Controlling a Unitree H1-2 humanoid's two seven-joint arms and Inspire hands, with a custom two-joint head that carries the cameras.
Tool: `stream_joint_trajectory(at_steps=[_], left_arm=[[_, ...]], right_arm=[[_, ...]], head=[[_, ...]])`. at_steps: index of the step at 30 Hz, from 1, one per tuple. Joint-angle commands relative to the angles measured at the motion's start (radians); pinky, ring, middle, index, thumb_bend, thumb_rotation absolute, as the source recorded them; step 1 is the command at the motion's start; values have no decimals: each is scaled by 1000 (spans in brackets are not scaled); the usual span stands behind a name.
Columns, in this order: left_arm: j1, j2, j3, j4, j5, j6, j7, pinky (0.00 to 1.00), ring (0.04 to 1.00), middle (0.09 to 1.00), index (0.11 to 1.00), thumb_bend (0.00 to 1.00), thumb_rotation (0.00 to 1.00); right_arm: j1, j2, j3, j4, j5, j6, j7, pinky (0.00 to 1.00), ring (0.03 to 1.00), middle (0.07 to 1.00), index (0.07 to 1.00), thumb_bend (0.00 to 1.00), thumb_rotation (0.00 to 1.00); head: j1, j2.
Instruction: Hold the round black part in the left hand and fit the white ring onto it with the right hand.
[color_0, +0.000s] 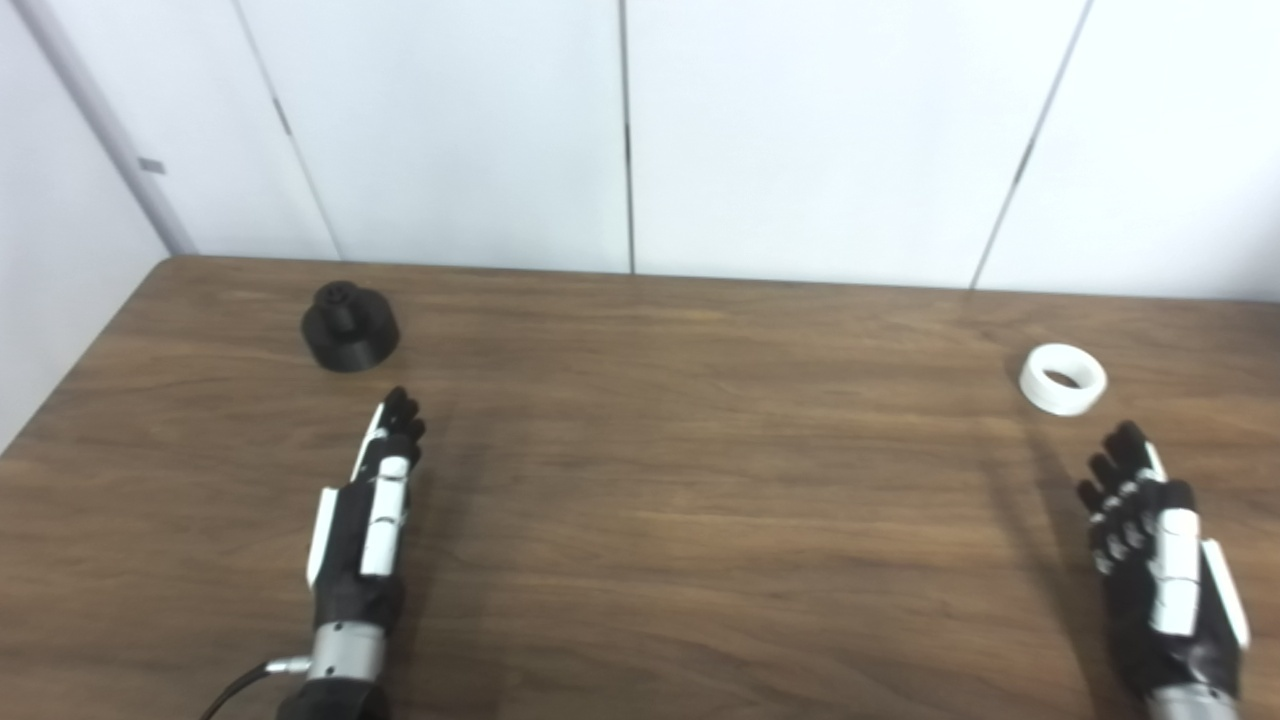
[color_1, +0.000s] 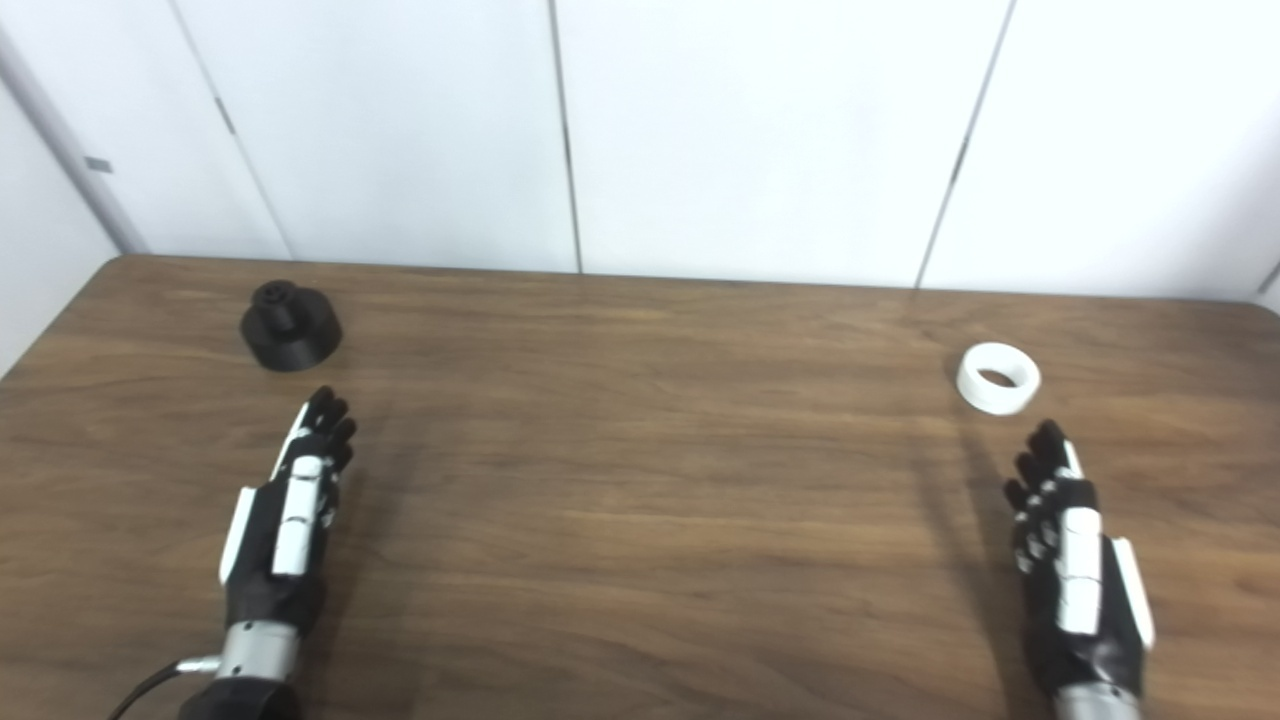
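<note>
Wooden table (color_0: 640, 520), dark brown grain, white panelled wall (color_0: 800, 130) behind its far edge. Round black part (color_0: 350, 327) sits on the table toward the far left corner, resting on its wide base with a narrower knob standing up from the middle; nothing touches it. White ring (color_0: 1063, 379) lies flat on the table toward the far right, opening upward, the wood showing through its centre; also untouched. The two pieces are well apart, at opposite sides of the surface. Left hand (color_0: 365, 520) reaches in from the bottom left edge, black with white plates along the back, fingers stretched forward and lying close alongside one another, grasping nothing; fingertips point toward the black part and stop near it, with a strip of bare wood between. A dark cable (color_0: 235, 690) trails from the metal wrist cuff at the bottom edge. Right hand (color_1: 1075, 560) reaches in from the bottom right, fingers extended and slightly spread, empty, tips aimed at the ring and near it but apart. Whether either hand rests on the wood or hangs just above it cannot be told; each has a soft shadow beside it on the table.
</note>
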Motion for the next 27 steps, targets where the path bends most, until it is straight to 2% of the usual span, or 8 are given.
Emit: stream_joint_trajectory(at_steps=[1, 10, 15, 20, 27], left_arm=[[19, -19, -18, 38, 14, -40, -1, 979, 964, 971, 975, 426, 858], [19, -43, -33, 63, 30, -56, 13, 973, 958, 970, 974, 444, 845], [15, -51, -35, 85, 25, -83, 12, 973, 953, 964, 969, 453, 813], [11, -56, -35, 110, 44, -107, 21, 964, 950, 959, 964, 450, 807], [8, -62, -35, 124, 49, -128, 22, 954, 940, 946, 957, 467, 804]], right_arm=[[3, -5, -8, 15, 11, -48, 16, 1000, 1000, 1000, 991, 477, 1000], [-1, -6, -9, 28, 18, -46, 19, 1000, 1000, 1000, 987, 485, 1000], [-2, -8, -6, 46, -32, -72, 5, 999, 997, 992, 972, 536, 988], [-4, -5, -8, 65, -54, -93, -2, 923, 952, 954, 930, 590, 926], [-6, -1, -11, 68, -50, -97, -3, 823, 904, 915, 891, 625, 885]], head=[[18, -13], [86, -83], [112, -111], [115, -133], [125, -138]])
